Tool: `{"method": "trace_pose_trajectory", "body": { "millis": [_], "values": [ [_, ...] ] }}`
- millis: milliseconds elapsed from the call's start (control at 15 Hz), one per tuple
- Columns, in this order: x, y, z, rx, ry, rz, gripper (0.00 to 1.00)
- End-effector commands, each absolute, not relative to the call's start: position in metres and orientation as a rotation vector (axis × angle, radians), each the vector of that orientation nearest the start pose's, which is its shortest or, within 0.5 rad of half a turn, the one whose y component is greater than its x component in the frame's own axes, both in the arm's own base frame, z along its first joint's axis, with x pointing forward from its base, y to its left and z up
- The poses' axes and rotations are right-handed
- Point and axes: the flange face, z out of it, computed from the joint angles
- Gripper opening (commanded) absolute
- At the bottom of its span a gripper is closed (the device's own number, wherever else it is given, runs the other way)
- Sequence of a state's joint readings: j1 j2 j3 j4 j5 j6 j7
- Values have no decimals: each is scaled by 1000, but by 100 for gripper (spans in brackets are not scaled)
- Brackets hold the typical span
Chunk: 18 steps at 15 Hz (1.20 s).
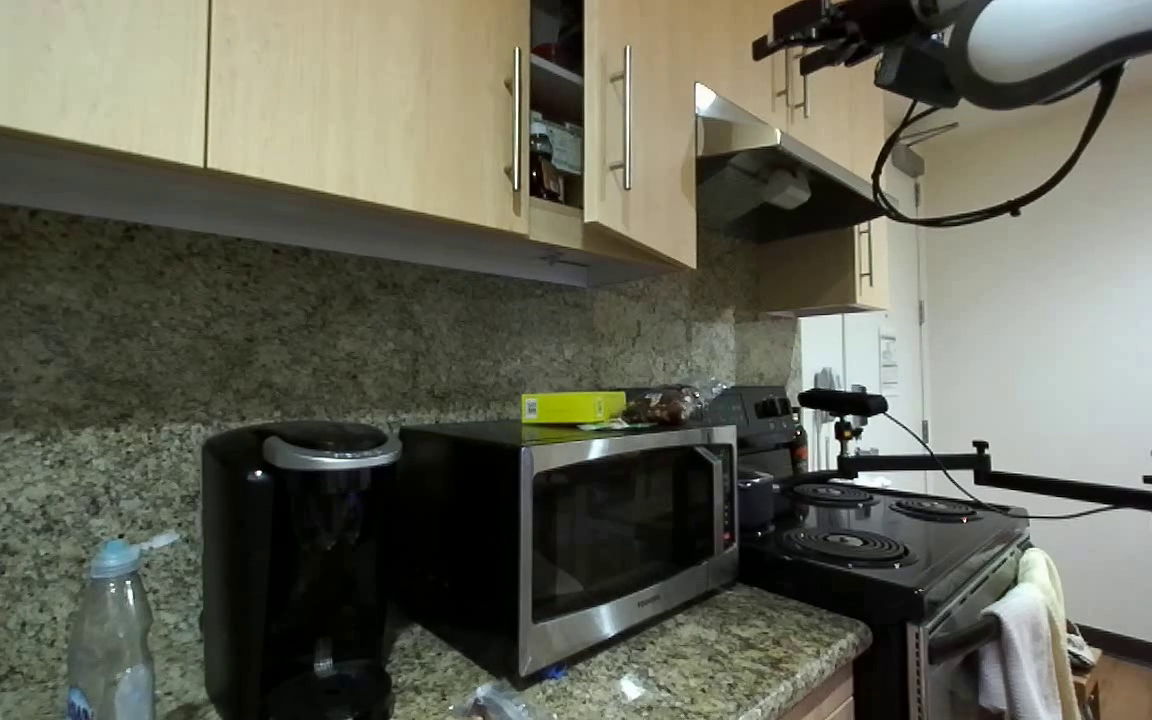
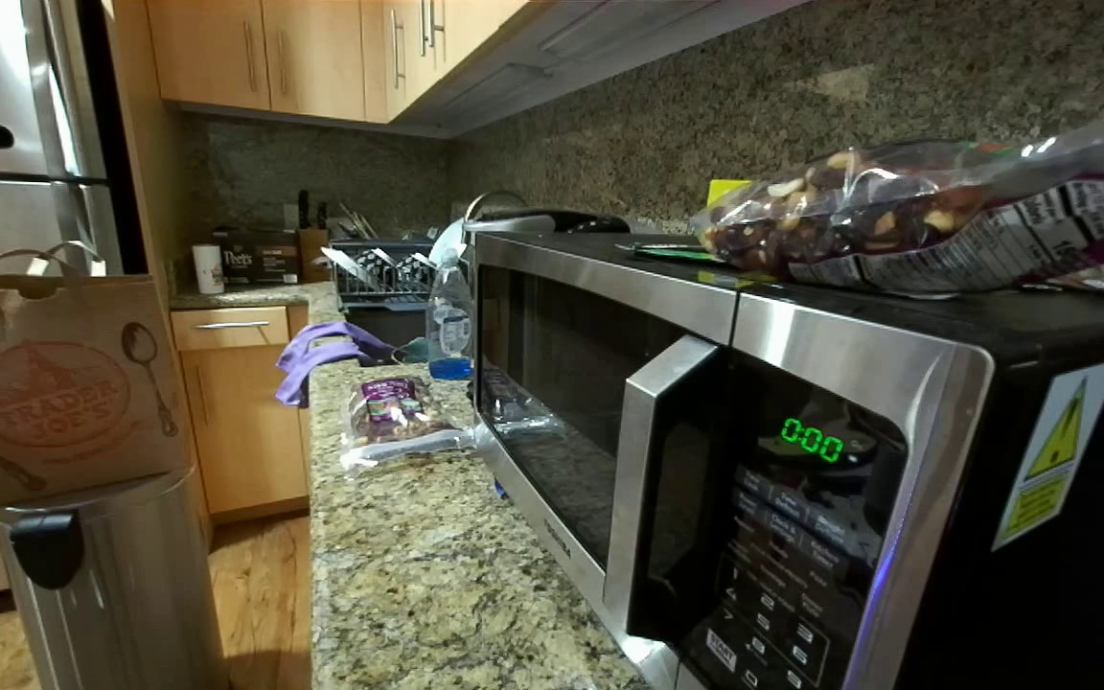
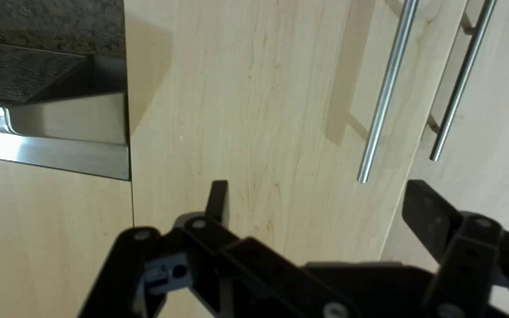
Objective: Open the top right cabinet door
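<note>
The top right cabinet door (image 1: 658,150) is light beige wood with a slim vertical metal bar handle (image 1: 627,118) along its left edge. In an exterior view it stands partly open, with a dark gap and shelf items beside it. The wrist view looks upside down; there the door (image 3: 259,110) fills the middle, with its handle (image 3: 385,97) on the right. My gripper (image 3: 316,187) is open and empty; the handle's end shows just beyond the space between its fingertips, apart from them. In an exterior view the gripper (image 1: 781,56) is high at the upper right, in front of the cabinets.
The wider matching door (image 1: 366,100) and its handle (image 1: 516,120) stand beside the gap. A metal range hood (image 1: 776,170) adjoins the door's other side. Below are a microwave (image 1: 626,540), a coffee maker (image 1: 296,570) and a stove (image 1: 896,540). A camera arm (image 1: 1056,490) crosses the stove.
</note>
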<state>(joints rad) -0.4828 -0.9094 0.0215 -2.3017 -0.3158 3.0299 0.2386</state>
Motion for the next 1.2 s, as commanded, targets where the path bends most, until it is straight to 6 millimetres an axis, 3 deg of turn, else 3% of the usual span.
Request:
{"method": "trace_pose_trajectory", "body": {
  "millis": [0, 733, 867, 1133],
  "values": [
    [249, -91, 832, -2435, 487, -2561, 100],
    [248, -91, 830, -2441, 476, -2556, 100],
    [237, -74, 851, -2474, 443, -2351, 100],
    [227, -40, 875, -2578, 327, -2060, 100]
  ]
}}
